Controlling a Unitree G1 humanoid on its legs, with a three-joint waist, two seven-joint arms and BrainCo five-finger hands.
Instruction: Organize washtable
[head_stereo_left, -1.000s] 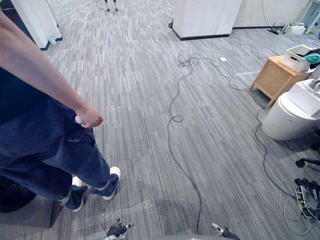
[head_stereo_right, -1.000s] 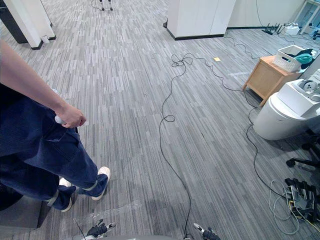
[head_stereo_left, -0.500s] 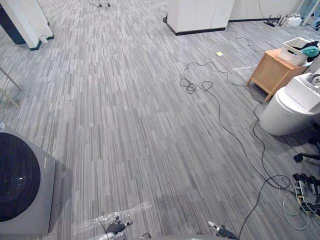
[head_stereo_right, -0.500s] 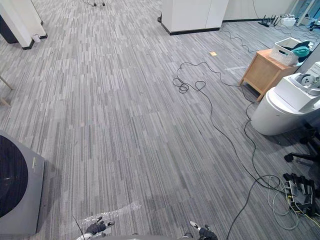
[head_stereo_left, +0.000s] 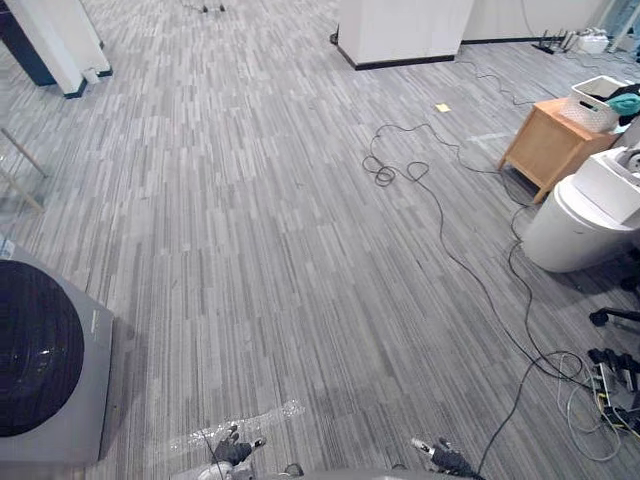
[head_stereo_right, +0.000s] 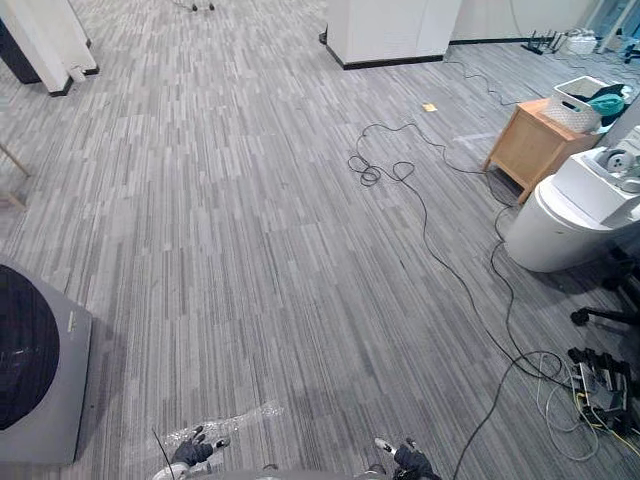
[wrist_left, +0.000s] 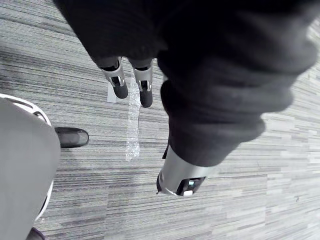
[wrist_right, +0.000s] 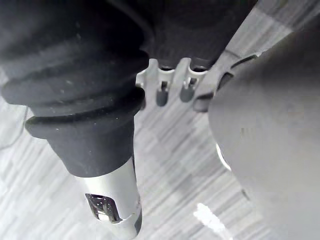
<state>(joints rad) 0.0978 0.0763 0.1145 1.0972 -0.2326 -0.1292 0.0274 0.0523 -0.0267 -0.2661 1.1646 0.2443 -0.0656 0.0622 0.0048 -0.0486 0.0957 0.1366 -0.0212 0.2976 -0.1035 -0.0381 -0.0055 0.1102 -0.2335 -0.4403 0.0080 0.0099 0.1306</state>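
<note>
L hand (wrist_left: 116, 79) & R hand (wrist_right: 161, 89) hang at sides, fingers loose, empty | bare carpet floor (head_stereo_left: 280, 220) ahead, washer (head_stereo_left: 45, 365) on L | prob. in transit, nothing within reach to grasp yet

small wooden table (head_stereo_left: 545, 155) at far right, white basket (head_stereo_left: 590, 121) atop, seemingly teal cloth (head_stereo_left: 626, 103) inside

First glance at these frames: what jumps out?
A grey machine with a dark round door stands at the left edge on the striped carpet. Far right, a white rounded appliance sits beside a small wooden cabinet that carries a white basket. The left hand and right hand hang low at the near edge, fingers relaxed, holding nothing.
</note>
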